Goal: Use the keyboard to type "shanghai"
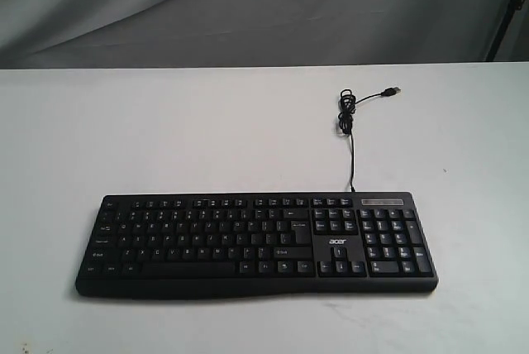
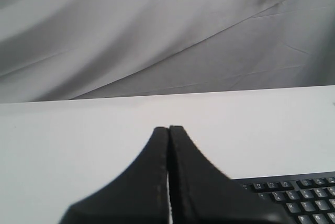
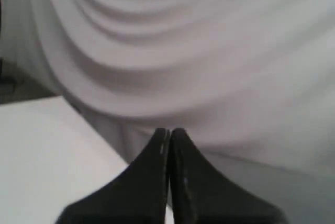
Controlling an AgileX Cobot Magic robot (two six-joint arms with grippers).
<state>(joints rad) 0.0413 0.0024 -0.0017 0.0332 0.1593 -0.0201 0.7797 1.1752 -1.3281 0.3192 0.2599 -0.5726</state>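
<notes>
so the big grey cloth (image 1: 248, 7) hangs as a backdrop out ahead of both claws, behind the white table (image 1: 165, 122). the keyboard (image 1: 256, 242) lies flat on the table, black with white legends. the left wrist view catches one corner of it close beside the left claw (image 2: 168, 128), off to one side of the fingers, and I can't tell if they touch. its thin cable (image 1: 351, 135) runs from the back edge away across the table, bunched in a little loop, with the plug (image 1: 395, 89) lying loose at the end. left claw has its two fingers pressed together with nothing between them. right claw (image 3: 169, 130) is the same, tips together and empty, aimed at the cloth past a table edge
</notes>
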